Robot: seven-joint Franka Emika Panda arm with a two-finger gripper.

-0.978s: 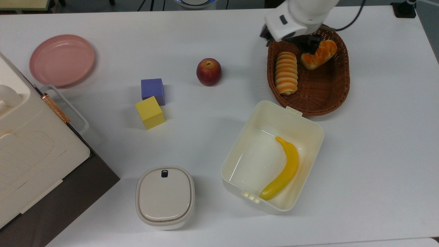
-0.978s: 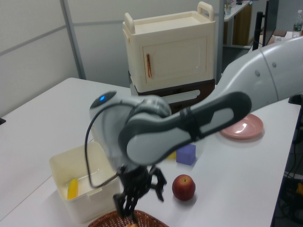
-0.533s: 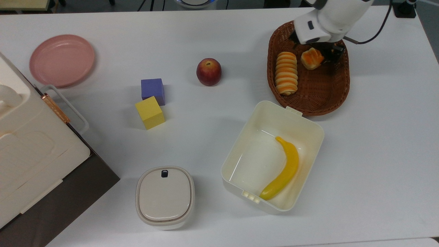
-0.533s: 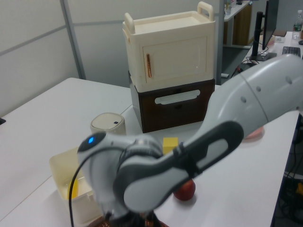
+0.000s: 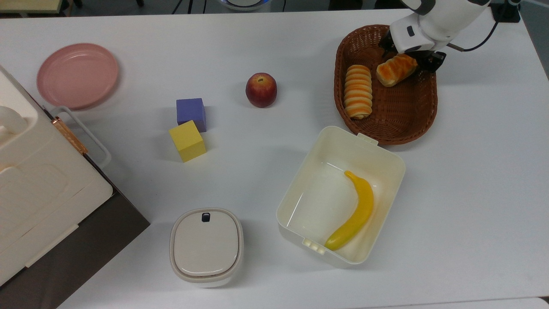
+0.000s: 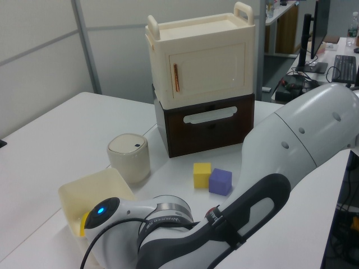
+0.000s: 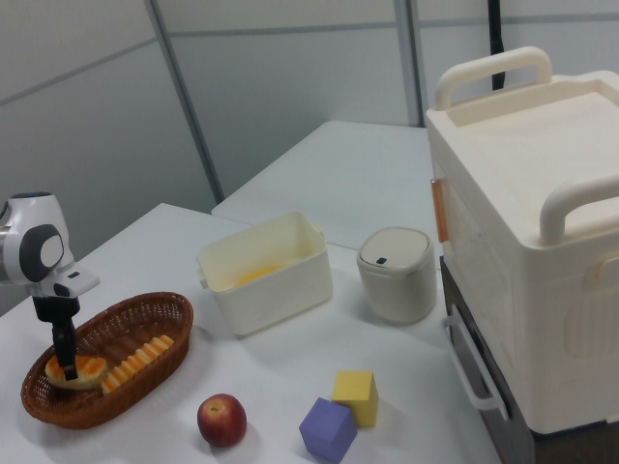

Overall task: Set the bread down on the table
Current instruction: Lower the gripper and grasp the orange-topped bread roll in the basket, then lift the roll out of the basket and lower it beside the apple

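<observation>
The bread [image 5: 396,69] sits in the wicker basket [image 5: 399,122], at the far end from the top view's bottom edge, just beside the striped roll [image 5: 357,91] on the top view's left. Moving right across the top view, the gripper [image 5: 411,58] is down on the loaf's right-hand end, and in the right view the dark fingers [image 7: 64,350] come straight down onto the bread [image 7: 76,370]. They are only starting to close on it, one finger either side of that end (though the grip sits far out toward the tip, not the middle).

To do this well, I'd say finish closing, then lift straight up until the loaf is over the basket rim, because an end-held loaf may swing or tilt. Then carry it to bare table [image 5: 480,171], perhaps to the top view's right of the basket, lower until it rests, and only then release.

Against half a second back: the arm has swung further toward the top view's right, uncovering more of the bread, which now shows its long glazed top instead of a short stub. Roll, apple [image 5: 261,89] and blocks haven't budged.
</observation>
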